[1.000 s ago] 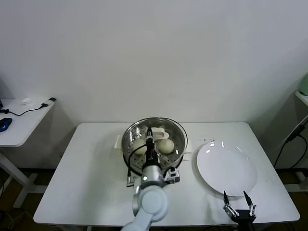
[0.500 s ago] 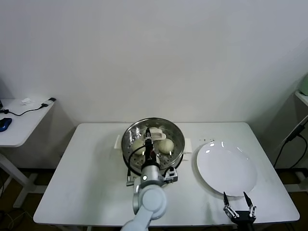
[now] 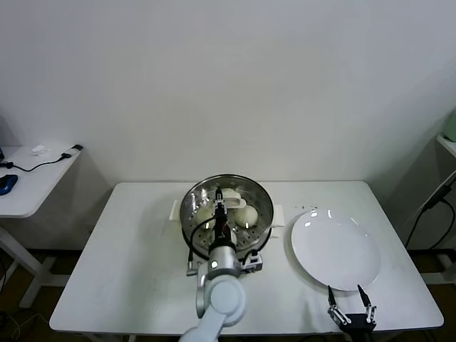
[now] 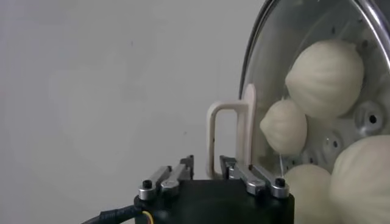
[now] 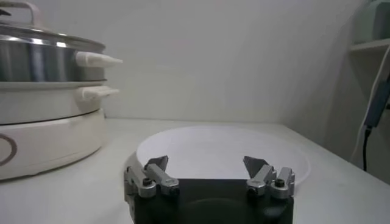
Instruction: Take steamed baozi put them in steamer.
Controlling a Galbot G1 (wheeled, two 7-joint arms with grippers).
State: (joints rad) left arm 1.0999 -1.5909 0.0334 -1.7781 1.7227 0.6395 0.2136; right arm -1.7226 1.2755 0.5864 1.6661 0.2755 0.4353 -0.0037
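The steamer [image 3: 267, 206] stands at the table's middle, with its round glass lid [image 4: 317, 36] over it. Several cream-white baozi [image 4: 326, 79] lie on the perforated tray, seen through the glass; two show in the head view [image 3: 246, 212]. My left gripper [image 3: 222, 214] reaches over the steamer from the near side. Its fingers stand narrow on either side of the lid's cream loop handle [image 4: 228, 134]. My right gripper [image 3: 349, 293] is open and empty at the table's front edge, just short of the white plate [image 3: 335, 249].
The plate [image 5: 219, 149] is bare and lies right of the steamer [image 5: 42, 61]. A side table [image 3: 28, 178] with a cable stands far left. A cable hangs at the far right.
My left gripper and the lid handle have barely moved over the steamer. The right gripper has edged slightly left.
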